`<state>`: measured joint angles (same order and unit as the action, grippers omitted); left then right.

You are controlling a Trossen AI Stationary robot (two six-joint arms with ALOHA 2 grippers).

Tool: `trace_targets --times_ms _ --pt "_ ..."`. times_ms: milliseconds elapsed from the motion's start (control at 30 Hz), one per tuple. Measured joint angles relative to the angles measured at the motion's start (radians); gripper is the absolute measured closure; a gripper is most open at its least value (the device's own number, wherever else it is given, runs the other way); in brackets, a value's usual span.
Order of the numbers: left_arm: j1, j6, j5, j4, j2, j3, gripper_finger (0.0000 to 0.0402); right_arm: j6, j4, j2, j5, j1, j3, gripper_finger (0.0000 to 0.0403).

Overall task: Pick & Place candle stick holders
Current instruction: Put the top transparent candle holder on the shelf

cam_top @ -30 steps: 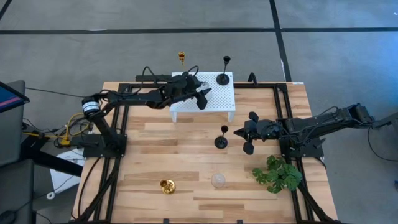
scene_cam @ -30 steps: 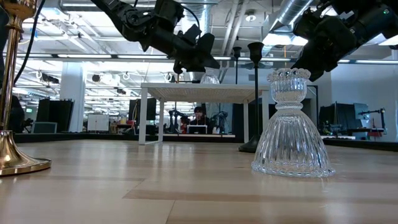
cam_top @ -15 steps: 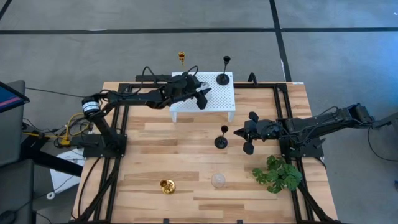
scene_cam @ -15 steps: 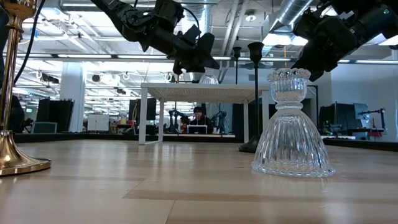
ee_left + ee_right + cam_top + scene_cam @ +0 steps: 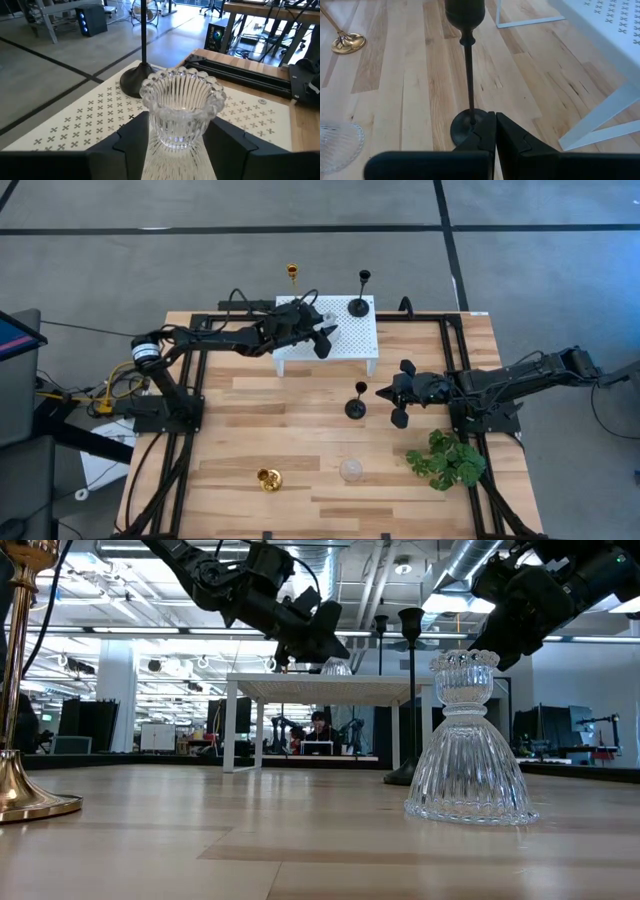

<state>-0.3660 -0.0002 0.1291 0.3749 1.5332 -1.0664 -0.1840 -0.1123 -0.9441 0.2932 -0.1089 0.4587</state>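
- Gold holder, tall, stood near the table's front edge, left of centre; its base, stem and part of its cup showed at the left of the low view.
- Clear glass holder, ribbed and bell-shaped, stood just right of it on the wooden table.
- Green plant sat at the right front of the table.
- Right gripper, jaws pressed together and holding nothing, hovered just beside a tall black holder standing mid-table.
- White perforated platform stood at the table's back.
- Left gripper sat over the platform, fingers spread either side of a second clear glass holder; contact could not be judged.
- Another tall black holder stood on the platform's far right corner.
- Tall gold holder stood on the platform's far left corner.
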Motion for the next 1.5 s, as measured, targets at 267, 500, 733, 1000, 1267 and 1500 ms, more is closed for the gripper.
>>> trace_targets --times_ms 267,500,733,1000,1267,1500 --pt "0.000 0.003 0.000 0.006 -0.003 0.001 0.0174 0.000 0.000 0.000 0.000 0.000 0.000 0.0403" --pt "0.000 0.003 0.000 0.011 -0.015 0.001 0.0136 0.000 0.000 0.000 0.000 0.000 0.000 0.0403" --pt "0.000 0.003 -0.003 0.011 -0.093 0.001 0.0132 0.000 -0.003 0.000 0.000 0.000 0.000 0.0403" --pt "0.006 0.003 -0.134 0.007 -0.210 0.001 0.0131 0.000 -0.018 0.000 0.000 0.000 0.000 0.0403" --pt "0.041 0.003 -0.217 -0.181 -0.334 0.000 0.0153 0.000 -0.024 0.000 -0.001 0.000 0.000 0.0403" --pt "0.072 0.007 -0.217 -0.421 -0.432 0.000 0.0229 0.000 -0.023 0.000 -0.002 0.000 0.000 0.0403"
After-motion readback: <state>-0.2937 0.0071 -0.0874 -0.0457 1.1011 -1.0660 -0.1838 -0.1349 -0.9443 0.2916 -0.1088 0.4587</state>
